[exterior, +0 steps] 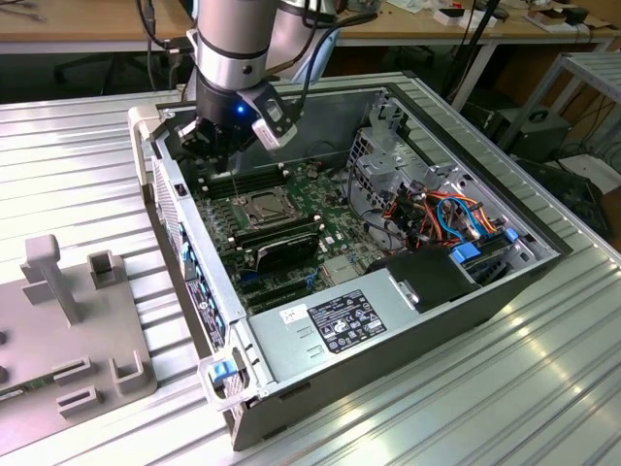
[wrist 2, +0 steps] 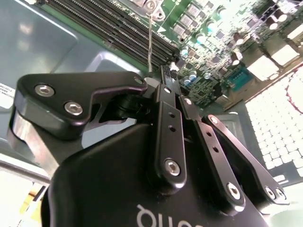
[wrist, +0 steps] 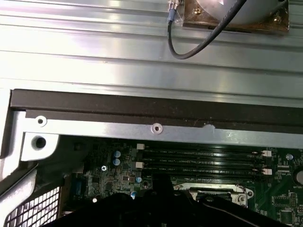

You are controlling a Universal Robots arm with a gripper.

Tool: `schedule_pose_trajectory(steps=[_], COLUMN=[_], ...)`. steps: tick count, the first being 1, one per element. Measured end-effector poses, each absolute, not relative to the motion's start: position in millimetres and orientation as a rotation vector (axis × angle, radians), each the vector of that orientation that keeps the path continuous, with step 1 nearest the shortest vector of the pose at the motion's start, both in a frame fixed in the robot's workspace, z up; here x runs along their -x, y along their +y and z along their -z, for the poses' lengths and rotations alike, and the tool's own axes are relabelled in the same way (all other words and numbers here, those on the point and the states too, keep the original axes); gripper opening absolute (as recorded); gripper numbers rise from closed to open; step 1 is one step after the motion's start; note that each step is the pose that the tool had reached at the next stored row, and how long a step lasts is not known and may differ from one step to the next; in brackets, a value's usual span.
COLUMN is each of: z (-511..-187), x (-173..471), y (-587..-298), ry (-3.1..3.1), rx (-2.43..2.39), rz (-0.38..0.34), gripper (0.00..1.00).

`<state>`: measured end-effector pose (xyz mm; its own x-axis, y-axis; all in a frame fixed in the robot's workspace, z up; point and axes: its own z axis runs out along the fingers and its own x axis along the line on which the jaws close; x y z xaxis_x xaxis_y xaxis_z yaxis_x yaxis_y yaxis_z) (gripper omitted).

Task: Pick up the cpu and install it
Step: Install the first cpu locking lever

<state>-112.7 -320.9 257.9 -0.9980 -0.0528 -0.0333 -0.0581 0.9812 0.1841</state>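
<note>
My gripper (exterior: 231, 167) hangs inside the open computer case, over the far-left part of the green motherboard (exterior: 320, 238). In the second wrist view its black fingers (wrist 2: 166, 101) are pressed together, and a thin upright metal lever (wrist 2: 150, 42) runs up into their tips. That lever (exterior: 236, 184) rises from the socket (exterior: 262, 207), just below the gripper. A dull silver-grey square inside the socket's metal frame looks like the cpu (exterior: 259, 204). The socket's frame (wrist: 213, 190) shows in the first wrist view, beside the gripper's dark body (wrist: 156, 208).
Black memory slots (wrist: 199, 158) run along the case's rim (wrist: 156, 127) beyond the socket. A long black card (exterior: 281, 248) lies just in front of the socket. The power supply (exterior: 340, 320) and cable bundle (exterior: 437, 214) fill the exterior view's right. A grey fixture (exterior: 68, 330) stands outside the case.
</note>
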Motion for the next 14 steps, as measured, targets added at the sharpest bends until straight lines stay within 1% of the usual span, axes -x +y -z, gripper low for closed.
schedule_pose_trajectory(steps=[14], z=[-253.8], x=[69.5], y=[-321.0], ry=[3.098], rx=[0.087], rz=[-0.294], gripper=[0.11])
